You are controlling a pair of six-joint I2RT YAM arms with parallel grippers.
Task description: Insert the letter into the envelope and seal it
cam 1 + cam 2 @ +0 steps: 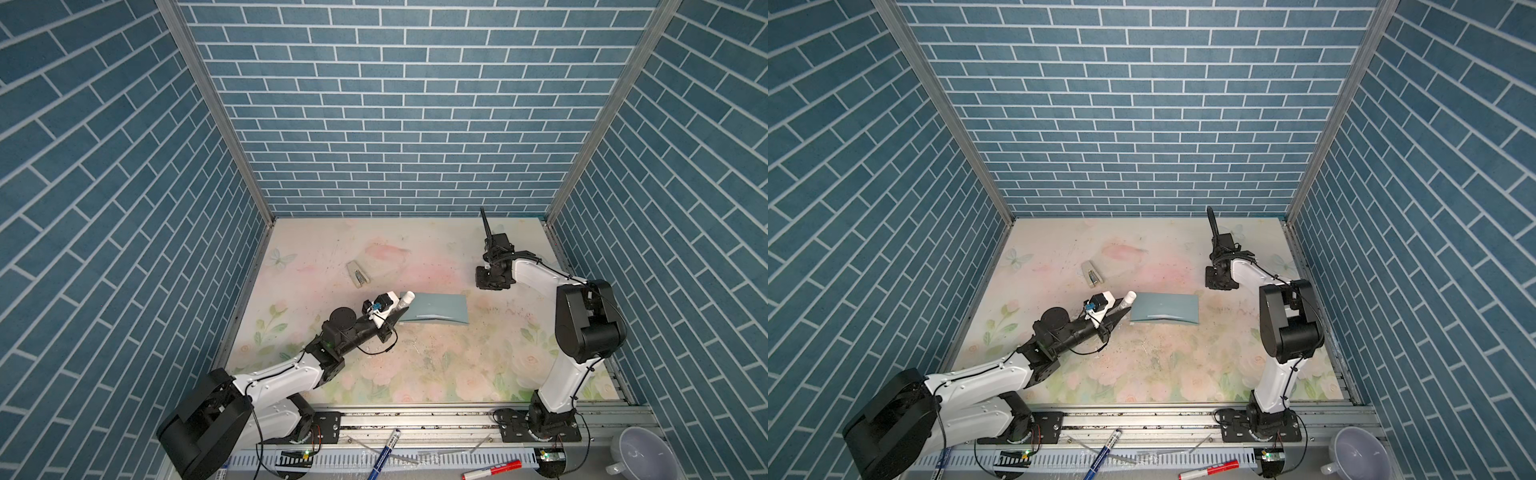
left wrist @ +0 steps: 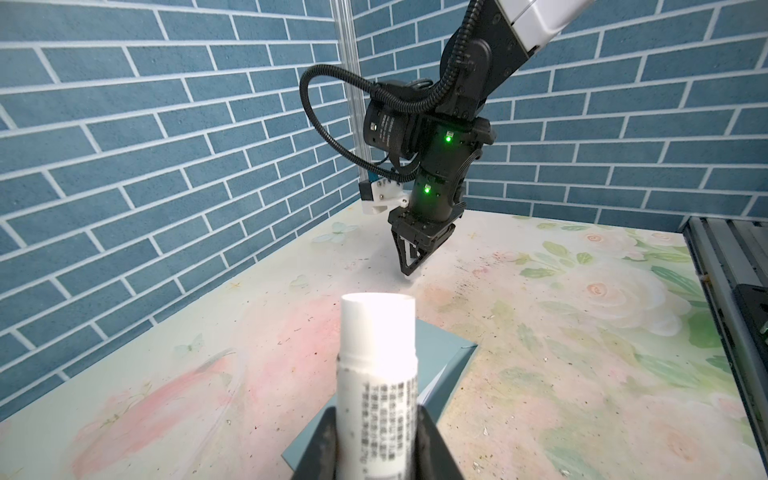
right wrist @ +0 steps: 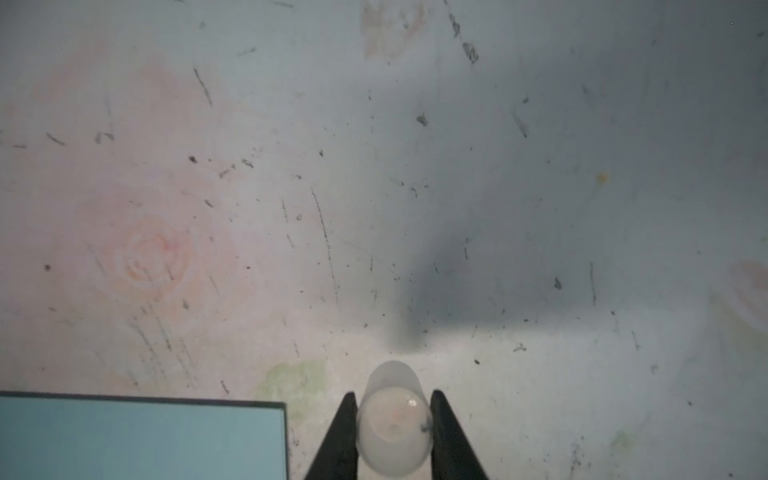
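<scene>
Left gripper (image 2: pixel 376 411) clamped on the glue stick (image 2: pixel 376 353), tip in the air, well higher than the envelope (image 1: pixel 434 307), whose long axis runs left-right across the tabletop (image 1: pixel 415 374). Right gripper (image 3: pixel 394 395) pinches the cap (image 3: pixel 392 428) just off the far-right corner. Left arm nearer. Letter (image 2: pixel 434 384) - only a white edge shows, probably inside.

Envelope (image 1: pixel 434 308) on table (image 1: pixel 419 245), stapler (image 1: pixel 358 274) behind-left, glue stick (image 1: pixel 405 300) held in the air, well above both.

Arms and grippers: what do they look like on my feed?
The left arm and right arm have white shells, black joints and thin black cables. The left gripper and right gripper are black tapering wedges. A ribbed black hose loops by the right wrist, near two green lights.
</scene>
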